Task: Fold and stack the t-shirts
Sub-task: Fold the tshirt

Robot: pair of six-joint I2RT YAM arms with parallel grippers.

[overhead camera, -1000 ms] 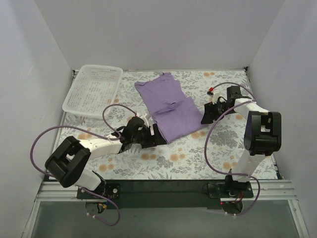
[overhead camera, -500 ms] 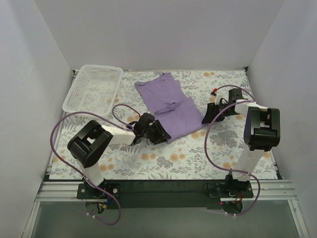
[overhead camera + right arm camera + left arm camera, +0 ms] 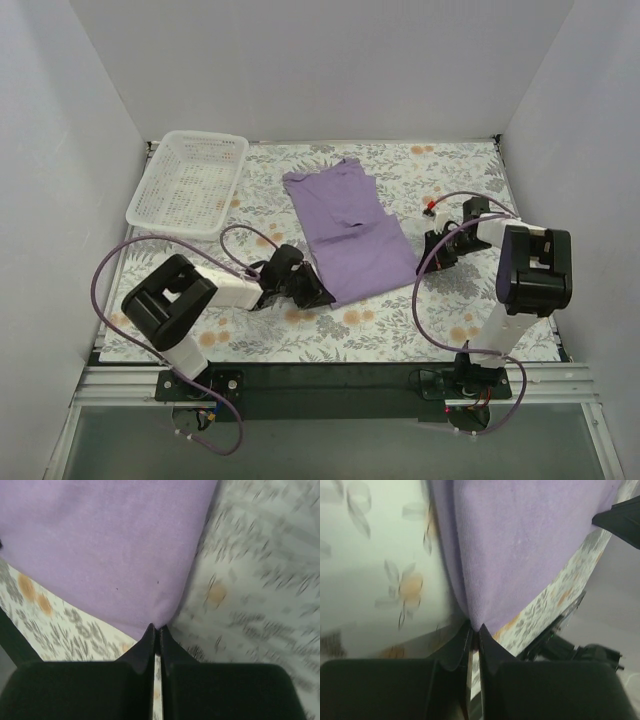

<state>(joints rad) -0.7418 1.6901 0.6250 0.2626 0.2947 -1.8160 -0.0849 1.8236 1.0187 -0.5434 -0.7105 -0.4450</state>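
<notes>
A lavender-purple t-shirt (image 3: pixel 350 225) lies lengthwise on the flowered tablecloth, partly folded, with its near hem stretched between both arms. My left gripper (image 3: pixel 322 295) is shut on the shirt's near left corner (image 3: pixel 476 622), low against the cloth. At the near right corner (image 3: pixel 157 622), my right gripper (image 3: pixel 425 262) is shut on the fabric too. In both wrist views the purple cloth (image 3: pixel 520 540) (image 3: pixel 100 540) runs away from the pinched jaws.
A white mesh basket (image 3: pixel 189 182) stands at the back left corner, holding nothing. The flowered tablecloth (image 3: pixel 400 320) covers the table. White walls close in on the left, back and right. Purple cables loop beside each arm.
Both grippers have shut on the shirt's near corners. The shirt has been drawn toward the near edge and to the right, and now lies flatter and straighter.
</notes>
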